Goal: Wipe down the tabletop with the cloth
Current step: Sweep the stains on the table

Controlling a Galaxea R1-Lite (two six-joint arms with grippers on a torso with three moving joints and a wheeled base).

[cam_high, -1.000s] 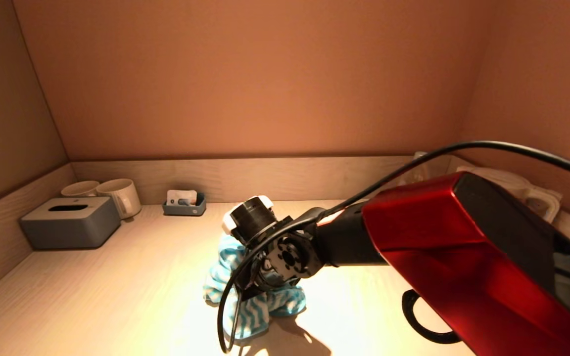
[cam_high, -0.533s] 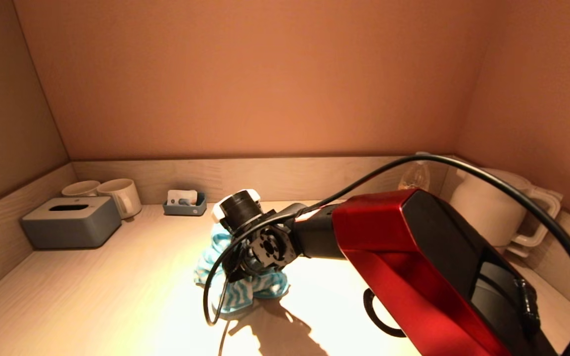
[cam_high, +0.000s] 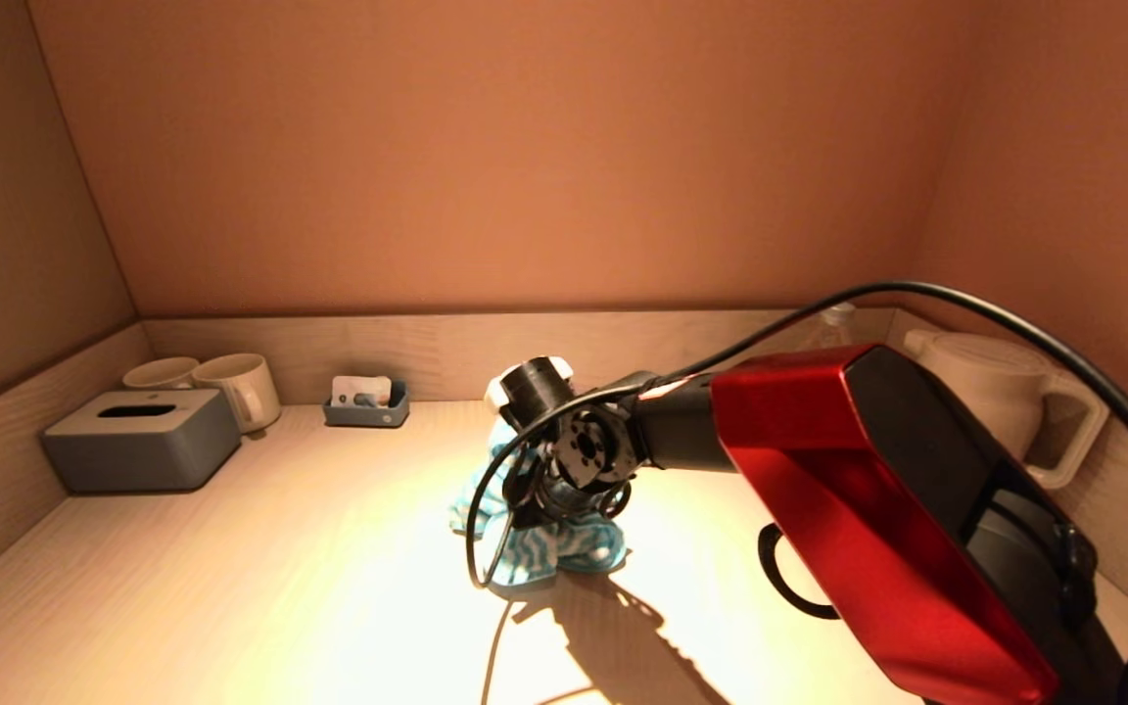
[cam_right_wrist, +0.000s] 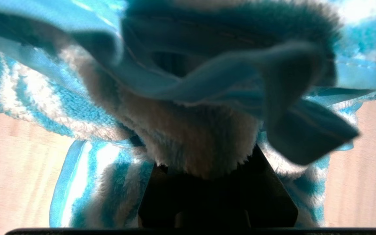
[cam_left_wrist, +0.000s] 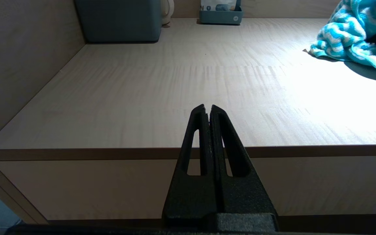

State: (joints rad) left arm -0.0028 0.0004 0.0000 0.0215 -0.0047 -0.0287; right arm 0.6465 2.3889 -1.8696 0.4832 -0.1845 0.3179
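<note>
Your right gripper (cam_high: 556,509) has its jaws clamped on the cloth (cam_high: 564,553), bunched against the tabletop (cam_high: 231,587). Left gripper (cam_left_wrist: 207,109) sits off the tabletop's front edge, well clear of the cloth, jaws closed on nothing.

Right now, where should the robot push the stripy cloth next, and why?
Probably a sweep toward the robot's left, I'd guess. The right hand is pressing the bunched cloth near the middle of the tabletop, and a wide bare stretch lies between the cloth and the grey tissue box. It should stop short of the box and the mugs. The left hand is parked off the front edge.
</note>
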